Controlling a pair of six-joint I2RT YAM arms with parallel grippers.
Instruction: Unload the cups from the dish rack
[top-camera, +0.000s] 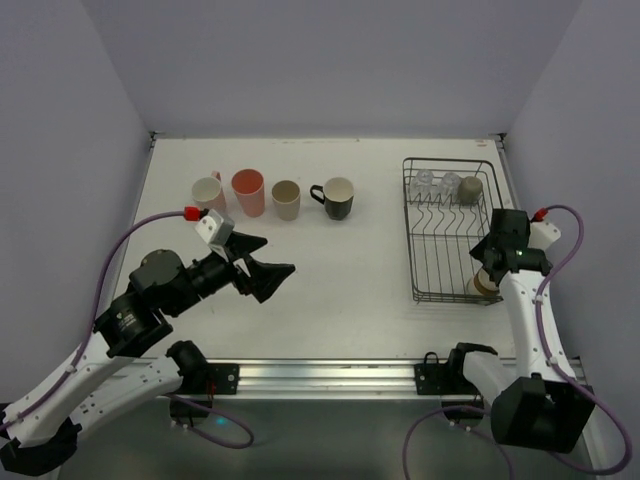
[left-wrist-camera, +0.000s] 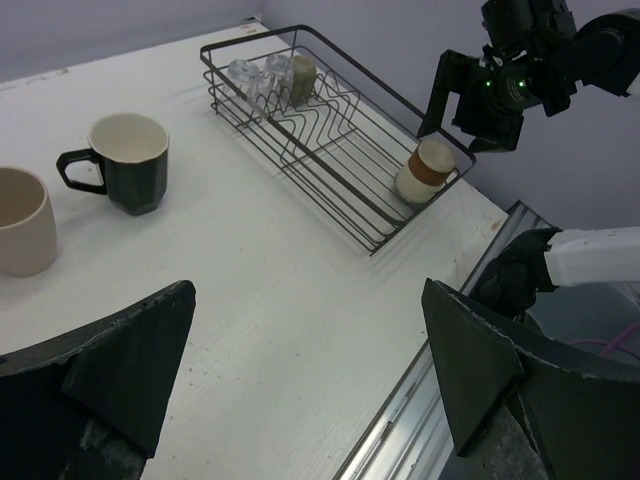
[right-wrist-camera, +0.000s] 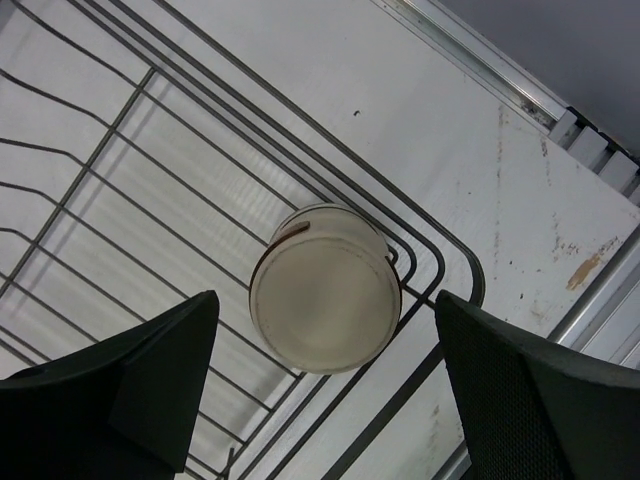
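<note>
Left gripper (top-camera: 280, 254) wide open, holding nothing. Beyond it, a row standing on the table (top-camera: 340, 280): pale pink mug (top-camera: 208, 192), salmon tumbler (top-camera: 248, 192), beige cup (top-camera: 286, 199), black mug (top-camera: 337, 198) (cream inside). Dish rack (top-camera: 411, 240) at right: clear glasses (top-camera: 437, 184) and olive-grey mug (top-camera: 470, 190) at its far end, banded cream cup (right-wrist-camera: 325, 300) in its near right corner. Right gripper (top-camera: 490, 258) hangs above that cup, fingers spread wide, not touching it.

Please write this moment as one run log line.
left gripper open, empty | right gripper open over cream cup in dish rack | pink mug, salmon tumbler, beige cup, black mug on table
</note>
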